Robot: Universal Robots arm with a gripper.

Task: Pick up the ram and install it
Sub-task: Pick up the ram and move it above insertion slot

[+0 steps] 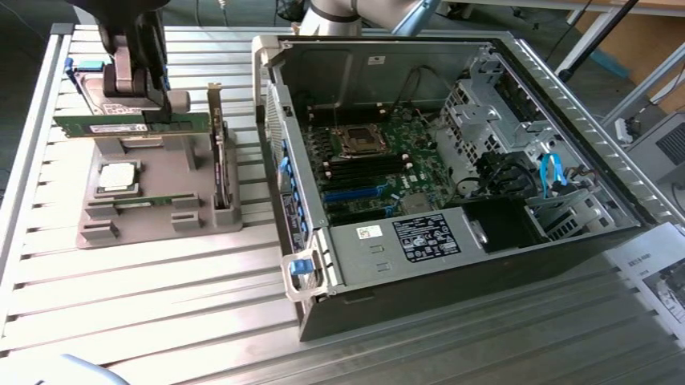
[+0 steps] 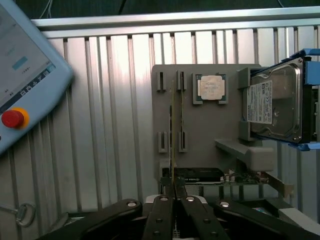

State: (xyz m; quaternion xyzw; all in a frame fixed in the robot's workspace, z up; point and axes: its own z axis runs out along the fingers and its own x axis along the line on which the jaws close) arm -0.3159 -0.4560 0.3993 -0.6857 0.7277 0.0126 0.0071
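the end effector [image 1: 159, 112] is clenched on the ram [image 1: 112, 126], held above the grey tray [image 1: 150, 228] near the far edge of the desk [image 1: 160, 305]. pick-up looks done; installing likely needs it squared to a motherboard [image 1: 412, 132] slot.

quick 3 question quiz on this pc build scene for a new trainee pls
1. True or false: the gripper is shut on a ram stick and holds it above the grey tray.
2. Which thing stands upright on the side of the tray nearest the computer case? A) the dark card B) the hard drive C) the silver chip
3. Fill in: in the exterior view, the computer case sits to the exterior view's ___ of the tray.

Key: 1 true; 2 A; 3 right
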